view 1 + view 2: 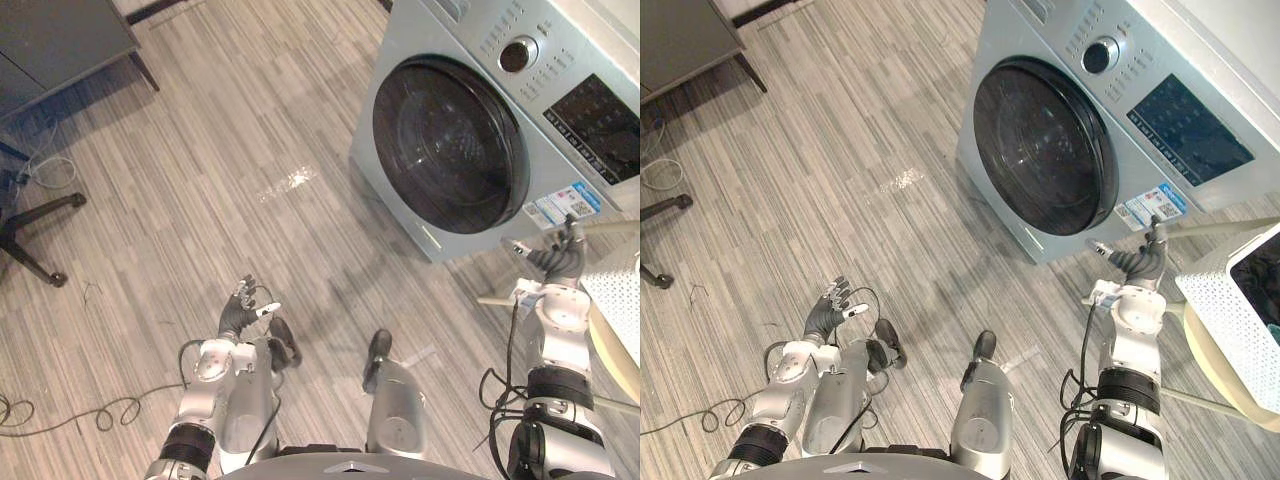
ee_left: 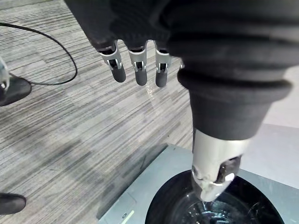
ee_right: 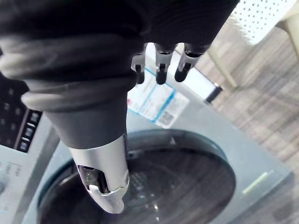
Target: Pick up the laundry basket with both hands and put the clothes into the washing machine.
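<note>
White laundry basket (image 1: 1222,312) is sitting near your right hand (image 1: 560,262); it and your left hand (image 1: 238,312) are hovering loose-fingered, empty.

One washing machine (image 1: 400,170) stands just ahead of the right hand (image 1: 560,262). It has one round dark door (image 1: 450,145), one dial (image 1: 518,55), one dark panel (image 1: 600,115) and one blue-and-white label (image 1: 565,205). One white perforated laundry basket (image 1: 1225,310) sits just beside that hand on one cream seat (image 1: 607,352). Two hands show, and well ahead of the left hand (image 1: 238,315) stands one dark cabinet (image 1: 60,40), with one black chair base (image 1: 40,225) off to that hand's left.
</note>
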{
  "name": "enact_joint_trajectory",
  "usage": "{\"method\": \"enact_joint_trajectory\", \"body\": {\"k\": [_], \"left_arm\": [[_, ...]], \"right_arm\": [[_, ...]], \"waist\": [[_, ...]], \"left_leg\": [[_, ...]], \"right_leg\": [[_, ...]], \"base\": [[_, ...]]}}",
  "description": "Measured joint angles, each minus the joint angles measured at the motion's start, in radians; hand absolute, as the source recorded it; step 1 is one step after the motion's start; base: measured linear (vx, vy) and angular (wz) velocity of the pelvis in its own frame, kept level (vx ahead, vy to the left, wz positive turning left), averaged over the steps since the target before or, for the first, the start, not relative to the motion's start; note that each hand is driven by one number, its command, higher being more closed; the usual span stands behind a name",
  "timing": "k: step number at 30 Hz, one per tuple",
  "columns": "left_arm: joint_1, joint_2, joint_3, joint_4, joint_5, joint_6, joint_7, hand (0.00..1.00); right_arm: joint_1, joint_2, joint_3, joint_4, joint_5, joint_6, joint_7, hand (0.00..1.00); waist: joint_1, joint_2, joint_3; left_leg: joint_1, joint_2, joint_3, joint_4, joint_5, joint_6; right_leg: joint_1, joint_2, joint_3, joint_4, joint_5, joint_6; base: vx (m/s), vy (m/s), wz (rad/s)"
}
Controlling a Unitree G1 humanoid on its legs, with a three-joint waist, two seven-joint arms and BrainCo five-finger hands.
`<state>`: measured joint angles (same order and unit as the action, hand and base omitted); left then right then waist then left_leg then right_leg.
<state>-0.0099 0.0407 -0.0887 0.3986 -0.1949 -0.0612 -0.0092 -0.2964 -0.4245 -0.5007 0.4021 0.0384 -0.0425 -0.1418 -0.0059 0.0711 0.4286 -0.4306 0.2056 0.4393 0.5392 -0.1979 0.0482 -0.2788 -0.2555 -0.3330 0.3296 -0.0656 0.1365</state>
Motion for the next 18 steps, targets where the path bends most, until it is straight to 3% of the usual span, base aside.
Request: {"method": "enact_joint_trajectory", "body": {"k": [5,12,18], "left_arm": [[-0.016,-0.032,-0.01,-0.016,-0.001,0.0,-0.018,0.0],[-0.017,-0.037,-0.034,-0.08,-0.039,-0.002,-0.018,0.0],[-0.014,-0.041,-0.031,-0.129,-0.047,-0.006,-0.017,0.0]], "right_arm": [[-0.085,-0.097,-0.012,-0.037,0.004,0.0,-0.007,0.0],[-0.268,-0.209,0.075,0.034,0.015,-0.001,-0.011,0.0],[-0.339,-0.25,0.146,0.116,0.055,-0.006,0.013,0.0]], "waist": [[0.012,-0.002,0.043],[0.039,-0.002,0.046],[0.045,-0.002,0.046]], "left_leg": [[-0.046,0.057,0.068,0.018,0.014,0.003],[-0.084,0.08,0.091,0.017,0.028,0.009],[-0.113,0.083,0.117,0.013,0.032,0.006]], "right_leg": [[-0.077,0.002,-0.008,0.047,-0.001,-0.011],[-0.13,0.012,-0.01,0.052,0.014,-0.02],[-0.168,-0.001,-0.013,0.066,0.014,-0.02]], "base": [[-0.04,-0.088,-0.05],[0.01,-0.047,-0.1],[0.01,-0.023,0.02]]}}
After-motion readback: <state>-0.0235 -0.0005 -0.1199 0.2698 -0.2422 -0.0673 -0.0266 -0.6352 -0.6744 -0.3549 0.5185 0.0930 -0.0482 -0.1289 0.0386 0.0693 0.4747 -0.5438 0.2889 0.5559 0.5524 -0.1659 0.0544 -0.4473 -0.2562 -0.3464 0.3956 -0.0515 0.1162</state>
